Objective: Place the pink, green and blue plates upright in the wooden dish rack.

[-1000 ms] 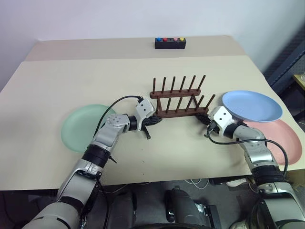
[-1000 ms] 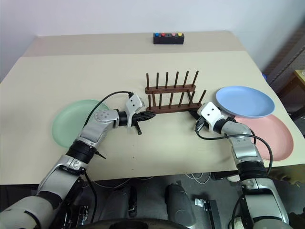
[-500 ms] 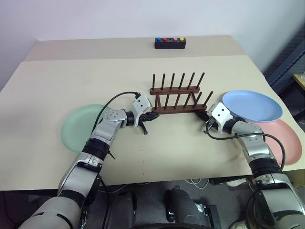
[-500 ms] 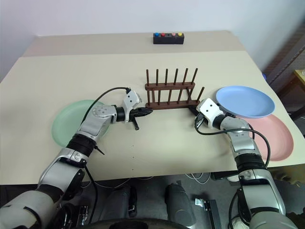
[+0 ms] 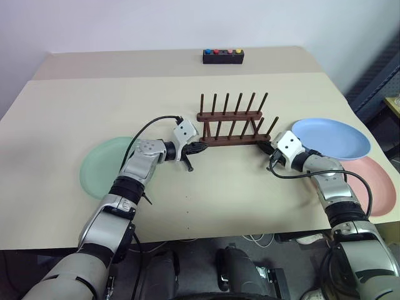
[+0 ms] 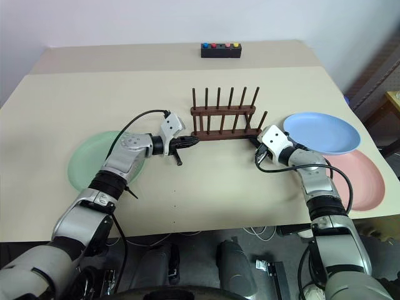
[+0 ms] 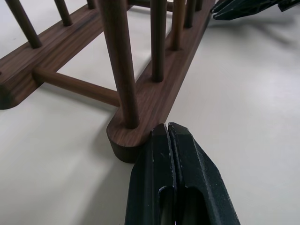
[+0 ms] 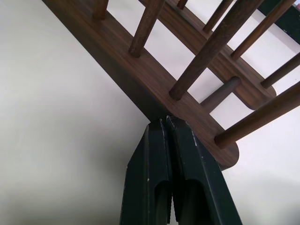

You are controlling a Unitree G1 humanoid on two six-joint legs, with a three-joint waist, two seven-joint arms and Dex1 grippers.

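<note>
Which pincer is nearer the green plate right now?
Left. The left pincer, shut, sits at the wooden dish rack's left end, its arm over the green plate. The right pincer, shut, is at the rack's right end.

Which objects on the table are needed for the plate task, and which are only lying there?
Needed for the task:
- wooden dish rack, no plates in it
- green plate, flat on the table
- blue plate, resting partly on the pink plate
- pink plate

Only lying there:
- black box with coloured buttons, at the far edge of the table
</note>
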